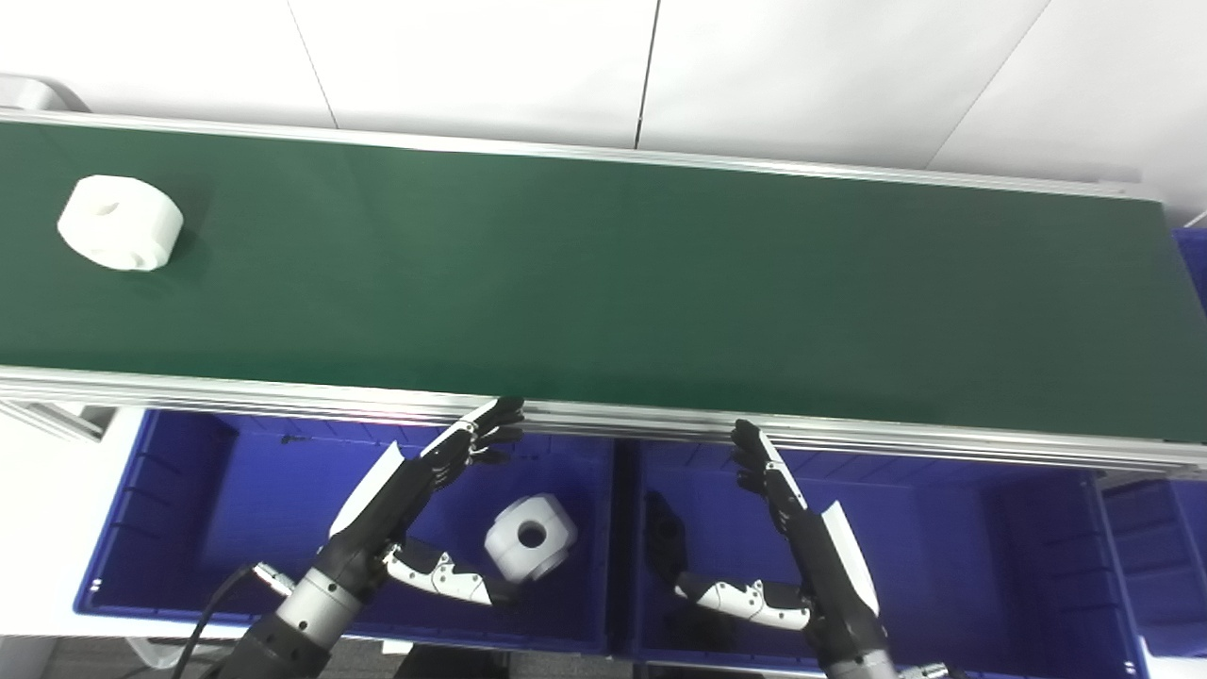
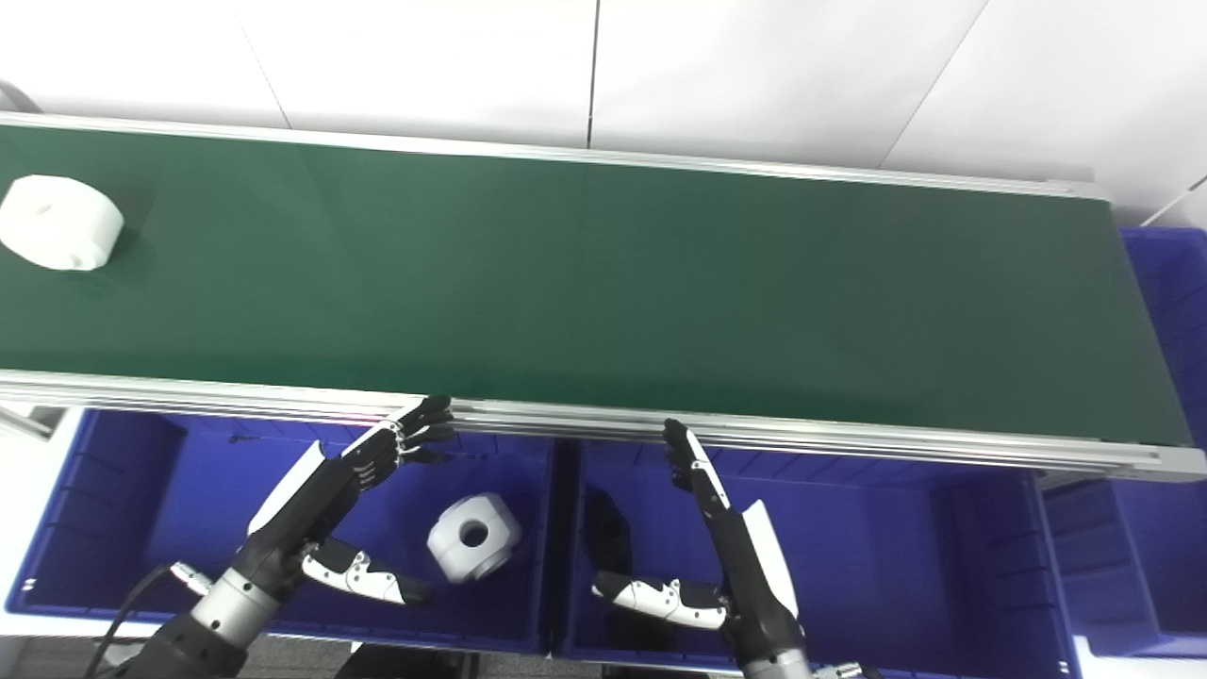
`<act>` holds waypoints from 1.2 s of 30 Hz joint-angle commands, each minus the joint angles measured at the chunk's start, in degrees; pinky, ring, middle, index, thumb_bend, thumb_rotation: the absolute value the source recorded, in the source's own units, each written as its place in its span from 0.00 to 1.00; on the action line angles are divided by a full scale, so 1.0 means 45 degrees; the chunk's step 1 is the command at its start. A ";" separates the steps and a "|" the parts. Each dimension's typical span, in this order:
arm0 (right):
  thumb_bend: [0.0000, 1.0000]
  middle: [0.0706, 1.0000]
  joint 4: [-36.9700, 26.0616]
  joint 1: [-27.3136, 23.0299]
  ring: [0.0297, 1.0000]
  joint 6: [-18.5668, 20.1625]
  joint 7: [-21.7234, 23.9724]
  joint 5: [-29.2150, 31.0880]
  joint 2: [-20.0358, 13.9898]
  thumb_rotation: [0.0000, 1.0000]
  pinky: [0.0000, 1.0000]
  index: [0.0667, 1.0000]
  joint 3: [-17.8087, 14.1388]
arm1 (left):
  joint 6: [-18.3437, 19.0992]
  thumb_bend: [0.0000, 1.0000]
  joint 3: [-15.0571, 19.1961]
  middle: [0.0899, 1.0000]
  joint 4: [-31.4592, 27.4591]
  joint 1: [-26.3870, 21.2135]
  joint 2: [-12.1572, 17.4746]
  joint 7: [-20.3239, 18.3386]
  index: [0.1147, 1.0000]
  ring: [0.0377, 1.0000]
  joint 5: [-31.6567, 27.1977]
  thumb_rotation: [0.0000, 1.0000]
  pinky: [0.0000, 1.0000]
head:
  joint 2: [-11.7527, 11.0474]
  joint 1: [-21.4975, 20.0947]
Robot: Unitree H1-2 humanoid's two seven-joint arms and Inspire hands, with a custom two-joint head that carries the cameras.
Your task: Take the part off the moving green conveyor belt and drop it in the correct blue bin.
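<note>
A white round part with a centre hole (image 1: 120, 223) lies at the far left of the green conveyor belt (image 1: 603, 283). Another white part with a hole (image 1: 530, 537) lies in the left blue bin (image 1: 189, 509). My left hand (image 1: 415, 500) is open and empty, held above the left bin just below the belt's near rail, beside the binned part without touching it. My right hand (image 1: 797, 538) is open and empty above the middle blue bin (image 1: 990, 566), fingers pointing toward the belt.
The belt's aluminium near rail (image 1: 603, 420) runs just ahead of both hands' fingertips. A third blue bin (image 1: 1160, 538) sits at the right edge, and another blue bin (image 2: 1165, 292) shows beyond the belt's right end. A white wall stands behind.
</note>
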 commanded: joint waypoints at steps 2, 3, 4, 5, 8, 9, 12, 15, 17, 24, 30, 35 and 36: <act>0.85 0.95 -0.0236 0.0041 0.93 -0.0798 -0.0104 0.0031 -0.0118 0.37 0.90 0.98 -0.0072 | -0.0507 0.88 -0.0010 0.90 -0.0349 0.0021 -0.0097 0.0287 0.90 0.85 0.0138 0.29 0.77 | 0.0192 0.0100; 0.86 0.95 -0.0274 0.0056 0.93 -0.0784 -0.0095 0.0035 -0.0142 0.37 0.90 0.98 -0.0086 | -0.0493 0.88 -0.0026 0.90 -0.0378 0.0040 -0.0103 0.0288 0.90 0.85 0.0124 0.29 0.78 | 0.0271 0.0202; 0.86 0.94 -0.0302 0.0075 0.94 -0.0758 -0.0085 0.0065 -0.0146 0.36 0.91 0.98 -0.0091 | -0.0488 0.88 -0.0045 0.91 -0.0392 0.0049 -0.0105 0.0286 0.91 0.85 0.0112 0.29 0.79 | 0.0302 0.0224; 0.86 0.94 -0.0296 0.0083 0.94 -0.0754 -0.0093 0.0074 -0.0145 0.36 0.91 0.98 -0.0095 | -0.0482 0.88 -0.0068 0.91 -0.0389 0.0052 -0.0099 0.0272 0.91 0.85 0.0091 0.30 0.79 | 0.0321 0.0225; 0.86 0.95 -0.0217 0.0063 0.93 -0.0675 -0.0073 0.0010 -0.0150 0.36 0.90 0.98 -0.0058 | -0.0475 0.87 -0.0152 0.91 -0.0287 -0.0019 -0.0068 0.0194 0.92 0.87 0.0029 0.30 0.81 | 0.0286 0.0149; 0.85 0.95 -0.0108 -0.0002 0.93 -0.0701 -0.0069 -0.0005 -0.0143 0.36 0.91 0.98 -0.0037 | -0.0489 0.87 -0.0162 0.91 -0.0199 -0.0072 -0.0069 0.0209 0.91 0.87 0.0046 0.29 0.80 | 0.0256 0.0032; 0.85 0.96 0.0137 -0.0209 0.93 -0.0741 -0.0074 -0.0200 -0.0149 0.37 0.90 0.98 0.0026 | -0.0516 0.87 -0.0179 0.91 0.0033 -0.0247 -0.0053 0.0252 0.91 0.87 0.0072 0.28 0.80 | 0.0242 -0.0167; 0.84 0.96 0.0258 -0.0330 0.93 -0.0739 -0.0113 -0.0325 -0.0103 0.37 0.88 0.98 0.0058 | -0.0508 0.87 -0.0177 0.91 0.0187 -0.0353 0.0012 0.0152 0.91 0.87 -0.0088 0.29 0.80 | 0.0271 -0.0362; 0.85 0.95 0.0255 -0.0352 0.93 -0.0644 -0.0132 -0.0299 -0.0029 0.36 0.89 0.98 0.0060 | -0.0510 0.87 -0.0185 0.91 0.0237 -0.0404 0.0060 0.0118 0.91 0.86 -0.0184 0.29 0.81 | 0.0336 -0.0511; 0.85 0.96 0.0342 -0.0579 0.92 -0.0581 -0.0155 -0.0456 0.0041 0.38 0.87 0.98 0.0070 | -0.0503 0.86 -0.0219 0.92 0.0415 -0.0613 0.0175 0.0099 0.92 0.87 -0.0125 0.31 0.80 | 0.0303 -0.0757; 0.86 0.96 0.0303 -0.0427 0.93 -0.0646 -0.0160 -0.0537 -0.0019 0.39 0.88 0.98 0.0115 | -0.0506 0.88 -0.0257 0.91 0.0327 -0.0443 0.0181 0.0163 0.91 0.86 0.0034 0.32 0.78 | 0.0029 -0.0665; 0.85 0.94 0.0635 -0.0491 0.90 -0.0727 -0.0227 -0.0825 0.0042 0.38 0.83 0.98 0.0241 | -0.0522 0.87 -0.0351 0.90 0.0586 -0.0505 0.0291 0.0265 0.90 0.86 0.0066 0.30 0.78 | -0.0344 -0.0654; 0.85 0.95 0.0753 -0.0544 0.90 -0.0796 -0.0257 -0.0893 0.0071 0.38 0.83 0.98 0.0282 | -0.0522 0.87 -0.0330 0.90 0.0657 -0.0523 0.0325 0.0267 0.90 0.86 0.0041 0.31 0.78 | -0.0379 -0.0641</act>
